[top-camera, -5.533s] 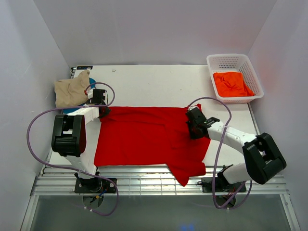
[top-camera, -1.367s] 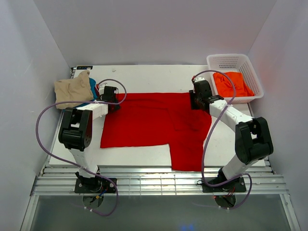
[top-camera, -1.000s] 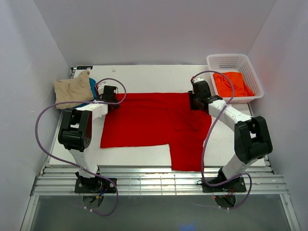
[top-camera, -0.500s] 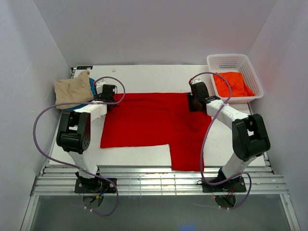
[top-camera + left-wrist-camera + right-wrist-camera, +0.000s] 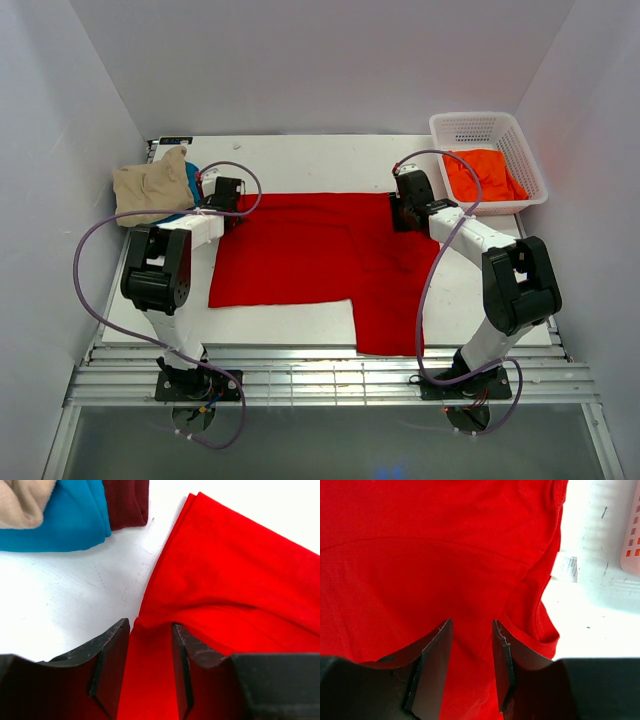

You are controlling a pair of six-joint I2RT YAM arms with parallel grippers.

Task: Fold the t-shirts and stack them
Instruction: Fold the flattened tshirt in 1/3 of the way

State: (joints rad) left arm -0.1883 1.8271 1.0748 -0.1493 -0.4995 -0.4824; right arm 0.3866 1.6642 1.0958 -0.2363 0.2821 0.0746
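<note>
The bright red t-shirt [image 5: 320, 255] lies spread flat on the table, with one part reaching toward the front edge. My left gripper [image 5: 228, 192] is at its far left corner. In the left wrist view [image 5: 150, 627] the jaws stand slightly apart over the shirt's puckered edge [image 5: 210, 580]. My right gripper [image 5: 403, 205] is at the far right corner. In the right wrist view [image 5: 472, 625] the jaws stand slightly apart over red cloth [image 5: 420, 540]. Tan [image 5: 150, 185], teal [image 5: 65, 522] and dark red [image 5: 127, 502] shirts are stacked at far left.
A white lattice basket [image 5: 485, 118] at the far right holds the orange shirt [image 5: 483, 175]. The right gripper is close to the basket's left wall. White enclosure walls stand on three sides. Purple cables loop around both arms.
Since 5.5 s ago both arms have dragged the red shirt away from the front edge toward the back. In the last second the grippers barely shifted and the shirt lies still.
</note>
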